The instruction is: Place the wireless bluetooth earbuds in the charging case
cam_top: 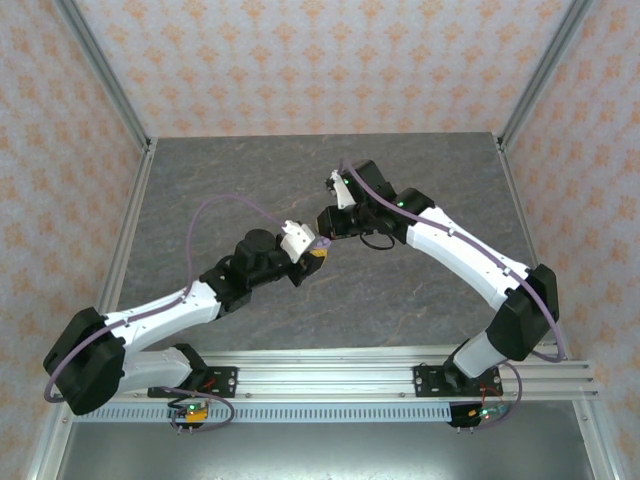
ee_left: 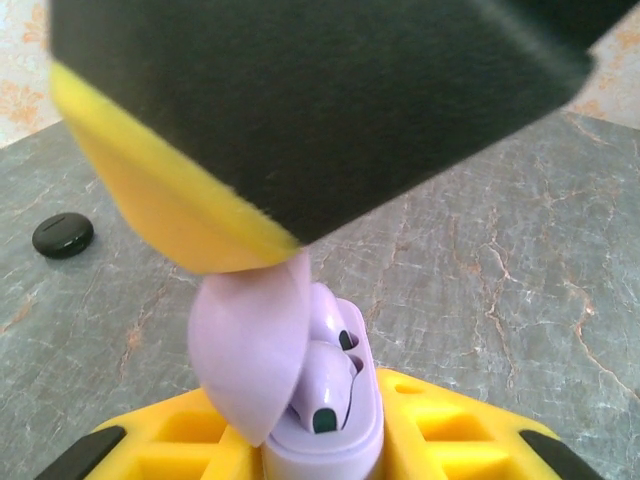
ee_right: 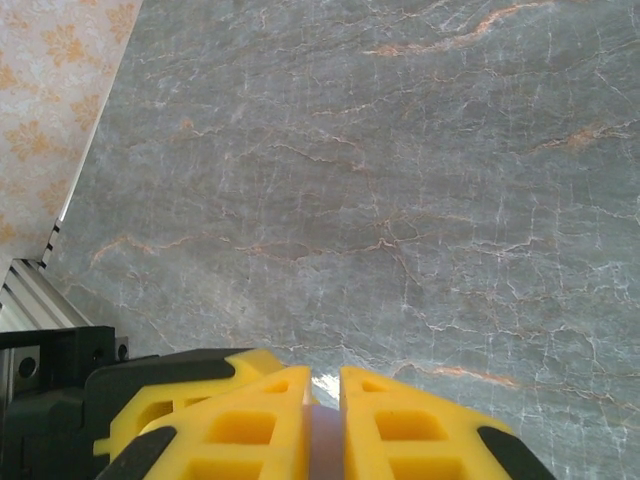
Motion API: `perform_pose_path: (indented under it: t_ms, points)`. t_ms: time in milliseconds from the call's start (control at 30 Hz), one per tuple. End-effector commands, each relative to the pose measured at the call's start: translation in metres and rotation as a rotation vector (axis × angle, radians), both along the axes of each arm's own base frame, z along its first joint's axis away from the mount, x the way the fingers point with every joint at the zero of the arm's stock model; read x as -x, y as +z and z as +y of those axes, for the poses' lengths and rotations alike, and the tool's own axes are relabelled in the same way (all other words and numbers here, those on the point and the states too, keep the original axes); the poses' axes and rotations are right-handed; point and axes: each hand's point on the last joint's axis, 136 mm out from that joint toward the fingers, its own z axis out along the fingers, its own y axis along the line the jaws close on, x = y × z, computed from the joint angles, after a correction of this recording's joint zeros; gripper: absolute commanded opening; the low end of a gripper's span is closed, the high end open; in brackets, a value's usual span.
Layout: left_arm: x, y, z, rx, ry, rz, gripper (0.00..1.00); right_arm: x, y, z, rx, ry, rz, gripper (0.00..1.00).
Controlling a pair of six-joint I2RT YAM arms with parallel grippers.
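Top external, table: a grey veined stone-look tabletop (cam_top: 200,190) carries both arms, which meet near its middle.
Top external, left gripper: the left gripper (cam_top: 314,254), yellow at the tip, is closed around a small pale lilac charging case (cam_top: 322,244).
Top external, right gripper: the right gripper (cam_top: 328,230) comes in from the far right and meets the case from above. Its grip is too small to read here.
Left wrist, left gripper: the left gripper (ee_left: 320,455) has its two yellow ribbed fingers (ee_left: 170,445) on either side of the case's base (ee_left: 335,450), clamping it between them.
Left wrist, lid: the hinged lid (ee_left: 245,350) stands open, tilted up and to the left.
Left wrist, earbuds: two pale lilac stemmed earbuds (ee_left: 325,390) sit inside the open case, side by side, with dark spots showing.
Left wrist, right gripper: a black finger with a yellow pad (ee_left: 160,200) sits on the lid's top edge.
Left wrist, background: a black round case (ee_left: 62,234) lies flat on the table at far left, well apart.
Right wrist, right gripper: the right gripper (ee_right: 322,385) has its yellow fingers almost together. They pinch a thin pale strip (ee_right: 322,440) of the lid's colour.
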Motion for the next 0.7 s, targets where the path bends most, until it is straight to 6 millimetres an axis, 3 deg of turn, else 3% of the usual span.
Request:
perform_pose_path:
  t_ms: [0,300,500,667]
  points:
    - [-0.018,0.035,0.001,0.064,0.063,-0.062,0.29,0.014,-0.006,-0.009,0.054,0.018,0.023,0.17]
    - [-0.025,0.026,0.003,0.064,0.1,-0.016,0.29,-0.005,0.003,-0.032,0.106,-0.125,-0.073,0.18]
    - [-0.05,0.011,0.017,0.157,0.234,0.153,0.29,-0.025,0.004,-0.079,0.145,-0.344,-0.123,0.2]
    - [-0.075,-0.019,0.028,0.201,0.374,0.374,0.29,-0.03,-0.004,-0.111,0.154,-0.446,-0.118,0.21]
